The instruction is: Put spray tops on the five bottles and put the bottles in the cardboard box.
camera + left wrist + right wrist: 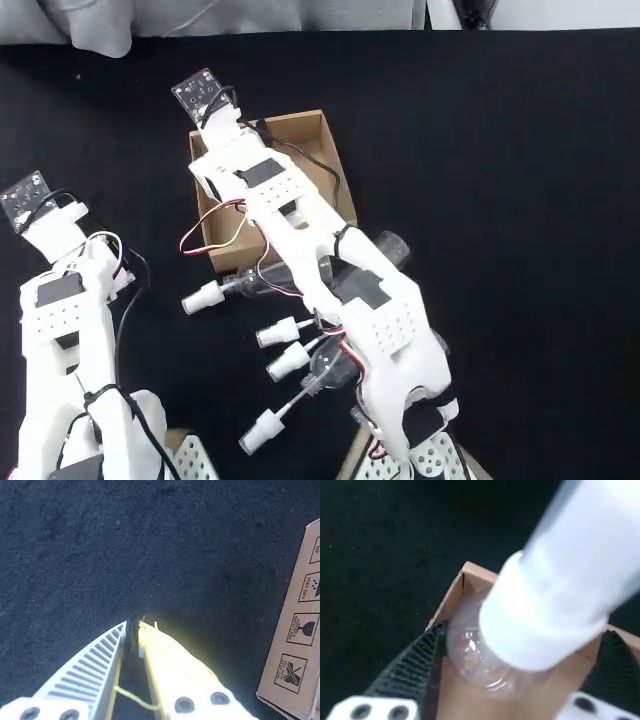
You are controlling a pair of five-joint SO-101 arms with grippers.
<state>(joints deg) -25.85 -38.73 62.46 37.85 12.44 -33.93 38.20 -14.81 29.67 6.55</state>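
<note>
the cardboard box [300, 122] lies under the right arm; the right gripper [522, 637] is open around a clear bottle [470, 655] with a white spray top [555, 600], over the open box. other bottles [250, 284] lie just beside the box's near wall. the left gripper [133, 626], fingers together, hangs over bare black table [500, 200] beside the box

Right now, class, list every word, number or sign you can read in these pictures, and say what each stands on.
Cardboard box, outer side: four framed handling signs in a row, each with a small caption.
The captions: "UP", "KEEP DRY", "HANDLE WITH CARE", and what looks like "DO NOT STEP ON".
One sign looks like a stemmed glass.
Bottle and spray tops: no text.
</note>
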